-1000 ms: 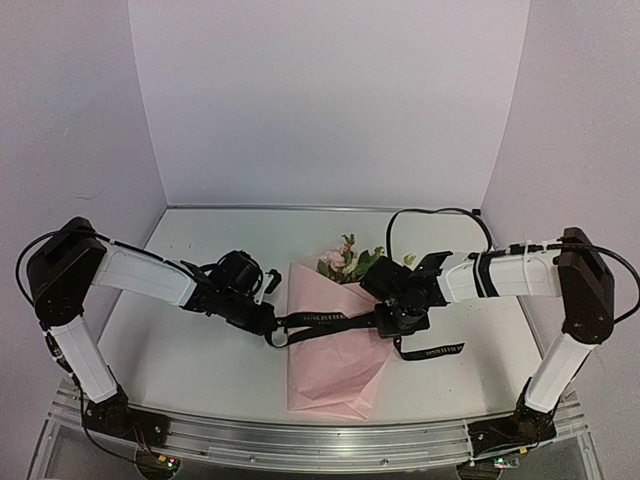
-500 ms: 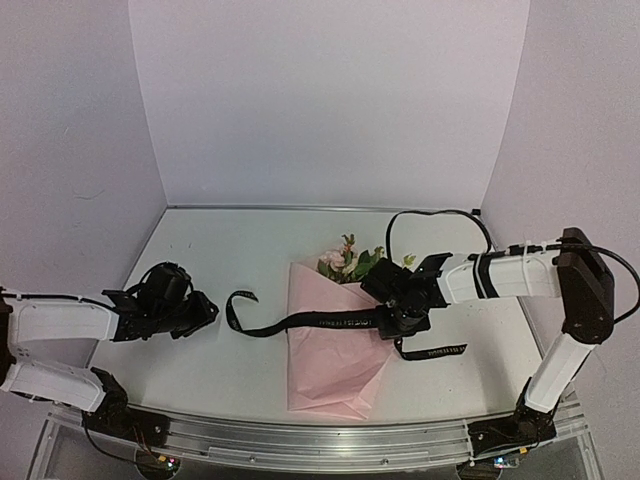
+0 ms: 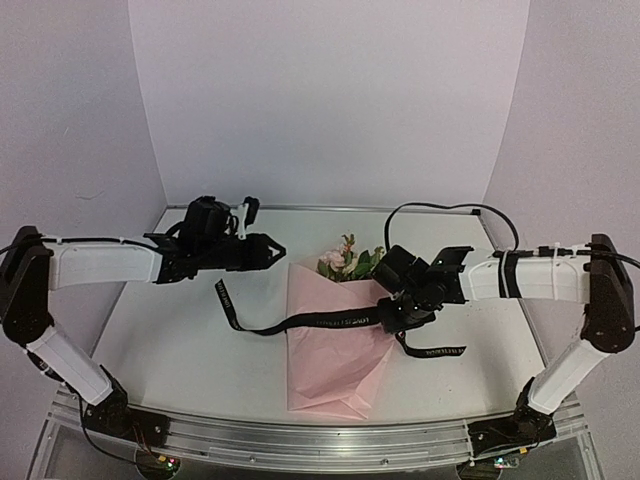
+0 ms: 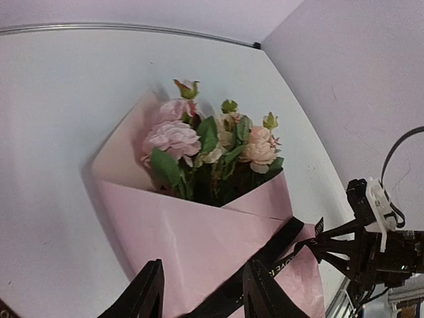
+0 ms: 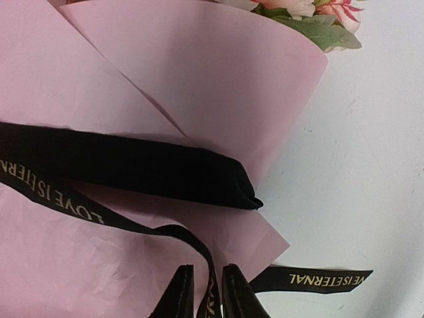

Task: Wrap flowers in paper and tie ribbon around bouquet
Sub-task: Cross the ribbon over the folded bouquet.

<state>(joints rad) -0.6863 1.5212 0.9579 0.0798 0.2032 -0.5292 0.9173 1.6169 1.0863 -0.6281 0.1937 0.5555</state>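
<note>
White surface, lilac walls: the bouquet lies centre, blossoms toward the back.
The ribbon crosses its paper; left jaws hang released, empty; right jaws straddle the ribbon, barely parted. Pinching or not, I cannot tell.

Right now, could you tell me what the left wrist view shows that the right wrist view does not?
Only the left wrist view: the full flowers at the open mouth of the paper cone, and the right tool at the ribbon. Only the right wrist view: the ribbon's gold lettering legible, its loose end flat on the table, and a strand passing between that tool's fingers. Both: the pink paper with the black ribbon across it.
</note>
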